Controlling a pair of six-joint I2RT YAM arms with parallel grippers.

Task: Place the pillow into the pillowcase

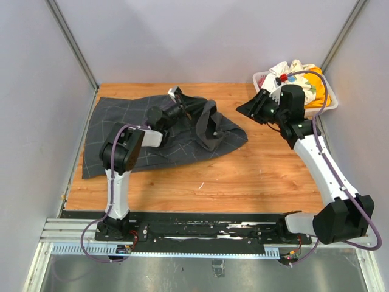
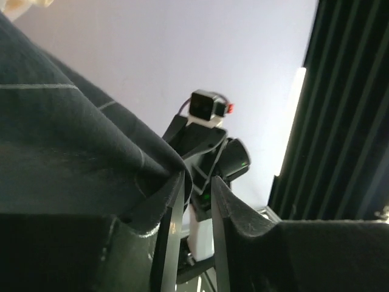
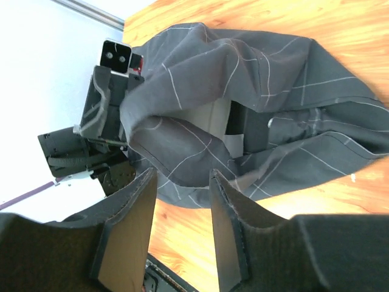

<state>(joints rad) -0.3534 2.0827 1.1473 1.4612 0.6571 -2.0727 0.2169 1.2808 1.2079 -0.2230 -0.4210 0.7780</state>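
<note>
The pillowcase (image 1: 112,115) lies left of the empty, half-open right tool (image 3: 181,179); the left tool (image 2: 196,179), open a crack, is nearer, cloth draped on it.

Your top view: bright, even light, soft shadows on the orange-brown wooden worktop (image 1: 255,176). Left wrist view: backlit, dark charcoal grid-checked fabric pillowcase (image 2: 55,152) murky, white glare strip at right. Right wrist foreground soft.
</note>
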